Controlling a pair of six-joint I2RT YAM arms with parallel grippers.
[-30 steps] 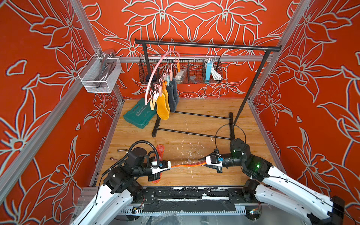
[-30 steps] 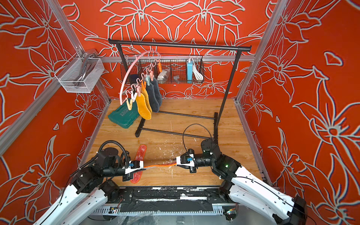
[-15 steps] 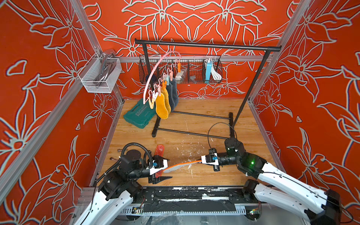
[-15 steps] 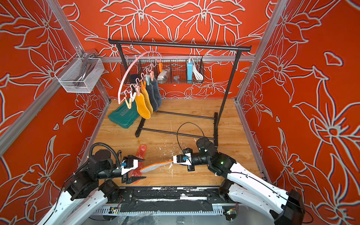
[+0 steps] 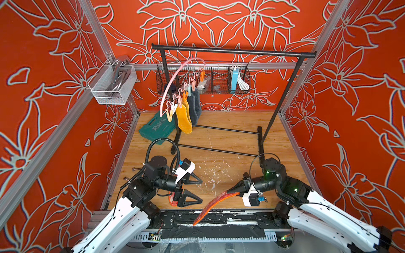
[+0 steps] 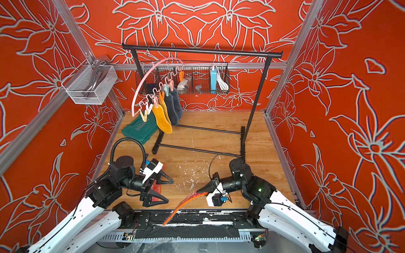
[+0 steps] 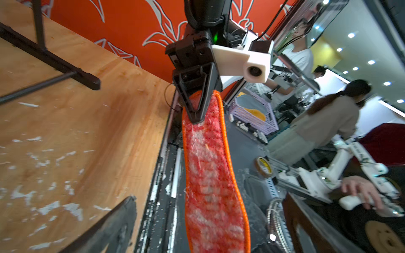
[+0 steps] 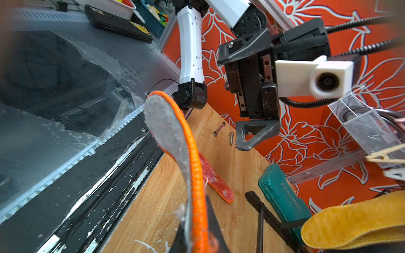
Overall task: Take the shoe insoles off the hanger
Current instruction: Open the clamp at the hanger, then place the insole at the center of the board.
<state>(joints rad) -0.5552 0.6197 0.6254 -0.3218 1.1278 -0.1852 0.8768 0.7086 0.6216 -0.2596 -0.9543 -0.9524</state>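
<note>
My right gripper [image 5: 229, 192] [image 6: 198, 191] is shut on one end of a mottled red-white insole [image 5: 210, 206] [image 7: 210, 175] with an orange rim. Its free end droops over the table's front edge. My left gripper [image 5: 201, 190] [image 6: 171, 190] stands wide open to the left of it, touching nothing. Another red insole [image 5: 172, 200] [image 8: 215, 179] lies flat on the floor under the left gripper. The pink hanger [image 5: 173, 83] [image 6: 142, 87] hangs on the rack at the back left, with two yellow insoles [image 5: 183, 120] and two dark grey insoles [image 5: 195, 107] pegged to it.
The black garment rack [image 5: 232, 51] spans the back, its base bars [image 5: 217, 150] lying across the floor's middle. A green tool case [image 5: 156, 129] lies at the back left. A wire basket [image 5: 203, 81] hangs on the back wall, a mesh basket [image 5: 111, 85] on the left wall. Loose bolts [image 5: 134, 169] lie by the left edge.
My left gripper opened and let go of the red insole, then rose. The insole now hangs from the right gripper alone and has swung down towards the front edge.
</note>
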